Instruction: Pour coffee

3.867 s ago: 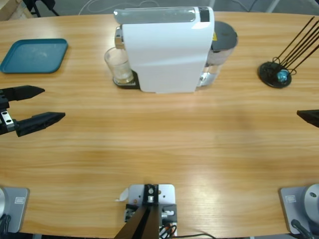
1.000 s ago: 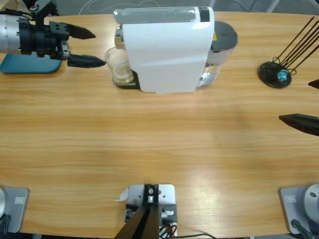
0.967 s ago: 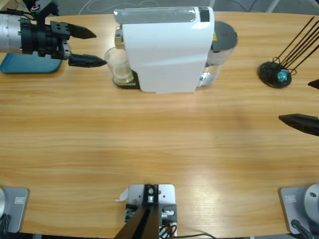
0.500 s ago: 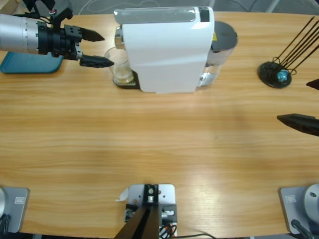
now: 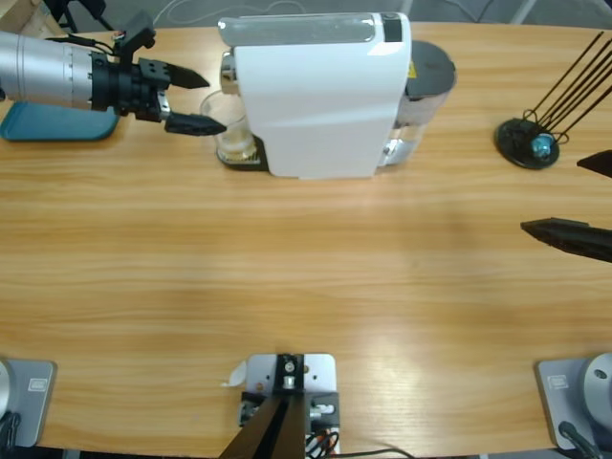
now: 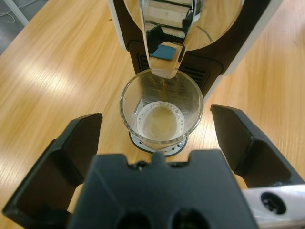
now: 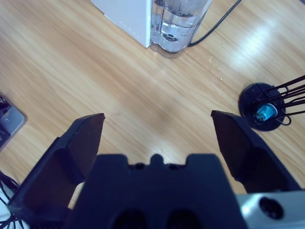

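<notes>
A small clear glass stands on the drip tray under the spout of the white coffee machine. A shallow pale tan layer of coffee lies in its bottom. My left gripper is open, coming from the left at glass height, its jaws spread wider than the glass and just short of it. Far off at the right table edge, my right gripper hangs open over bare wood with nothing between its jaws.
A teal tray lies at the far left, partly under the left arm. At the machine's right end sits its clear water tank. A black stand with thin rods is at the right.
The left gripper has moved right from the table's left edge up to the glass, staying open. The right gripper has edged slightly left into view.
</notes>
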